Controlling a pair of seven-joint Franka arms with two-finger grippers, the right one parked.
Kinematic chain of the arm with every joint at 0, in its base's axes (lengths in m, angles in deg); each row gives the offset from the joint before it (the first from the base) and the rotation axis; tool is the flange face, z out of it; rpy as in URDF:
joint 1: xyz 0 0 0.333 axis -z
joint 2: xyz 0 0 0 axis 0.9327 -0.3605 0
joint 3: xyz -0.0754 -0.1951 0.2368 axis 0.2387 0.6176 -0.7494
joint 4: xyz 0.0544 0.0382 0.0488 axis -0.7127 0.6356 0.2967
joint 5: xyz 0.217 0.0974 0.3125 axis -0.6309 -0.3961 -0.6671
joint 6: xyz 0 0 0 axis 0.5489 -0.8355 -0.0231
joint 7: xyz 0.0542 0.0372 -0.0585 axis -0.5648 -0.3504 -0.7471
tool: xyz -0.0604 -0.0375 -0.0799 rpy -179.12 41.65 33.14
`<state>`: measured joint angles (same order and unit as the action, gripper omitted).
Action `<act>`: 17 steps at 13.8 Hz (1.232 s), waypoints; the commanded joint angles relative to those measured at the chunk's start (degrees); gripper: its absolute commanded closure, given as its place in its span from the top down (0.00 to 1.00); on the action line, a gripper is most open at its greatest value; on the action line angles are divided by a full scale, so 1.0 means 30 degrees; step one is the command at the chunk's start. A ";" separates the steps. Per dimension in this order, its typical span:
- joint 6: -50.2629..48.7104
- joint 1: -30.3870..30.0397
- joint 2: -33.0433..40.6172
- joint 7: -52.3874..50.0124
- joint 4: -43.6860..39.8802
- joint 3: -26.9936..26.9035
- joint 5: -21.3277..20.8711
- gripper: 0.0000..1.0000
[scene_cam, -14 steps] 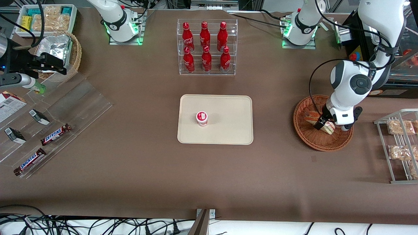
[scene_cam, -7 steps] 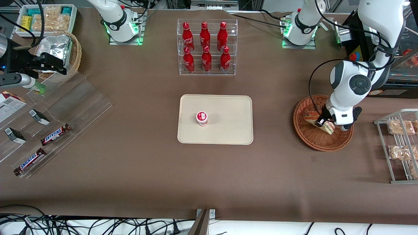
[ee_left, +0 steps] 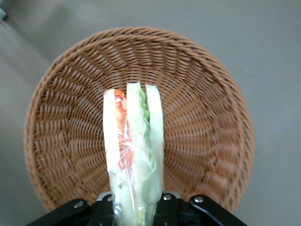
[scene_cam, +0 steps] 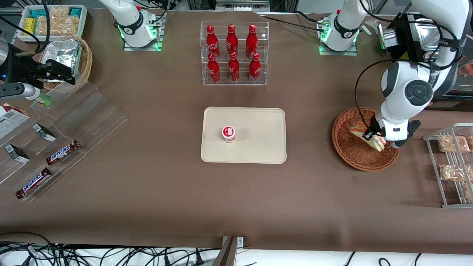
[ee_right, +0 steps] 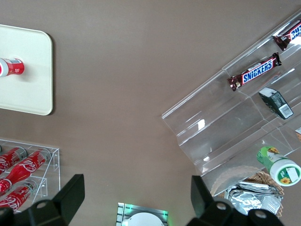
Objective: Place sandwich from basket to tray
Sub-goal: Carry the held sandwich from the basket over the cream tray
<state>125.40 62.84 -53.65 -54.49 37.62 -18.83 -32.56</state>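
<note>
nearest the front camera, toward the parked arm's end of the table, two snickers bars (scene_cam: 34, 182) lie on a clear acrylic stand (scene_cam: 70, 122), with small dark packets a little farther up its steps. at the working arm's end, a wire rack (scene_cam: 452, 166) carries bagged beige snacks (scene_cam: 451, 172).

now the action: the basket (scene_cam: 354, 155) sits on the brown table (scene_cam: 236, 199) beside that rack, and the gripper (scene_cam: 374, 139) hangs over it, clamped on the sandwich (scene_cam: 369, 137). in the left wrist view the sandwich (ee_left: 134, 150) stands on edge with white bread, red, orange and green layers showing, its lower end pinched between the fingers (ee_left: 165, 207), and the basket (ee_left: 202, 117) weave spreads underneath with nothing else in it. the sandwich looks lifted clear of the basket floor, though the gap is hard to judge.

the tray (scene_cam: 258, 147) lies mid-table, well apart from the basket, with a small red-and-white cup (scene_cam: 228, 133) standing on it.

farther from the camera than the tray, six red bottles (scene_cam: 232, 51) stand in a clear rack (scene_cam: 263, 55). toward the parked arm's end, a lighter wicker basket (scene_cam: 87, 61) holds a foil bag (scene_cam: 63, 53).
</note>
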 commanded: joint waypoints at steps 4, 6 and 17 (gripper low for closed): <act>-0.7158 0.0103 0.0636 0.5893 -0.4870 0.1002 0.2973 0.00; -0.8659 0.0162 0.0577 0.8294 -0.6338 0.1588 0.3850 0.00; -0.8492 0.0191 0.0286 1.5579 -0.7048 0.6655 0.5848 0.00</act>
<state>99.00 63.74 -51.72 -7.66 17.40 -0.91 -16.02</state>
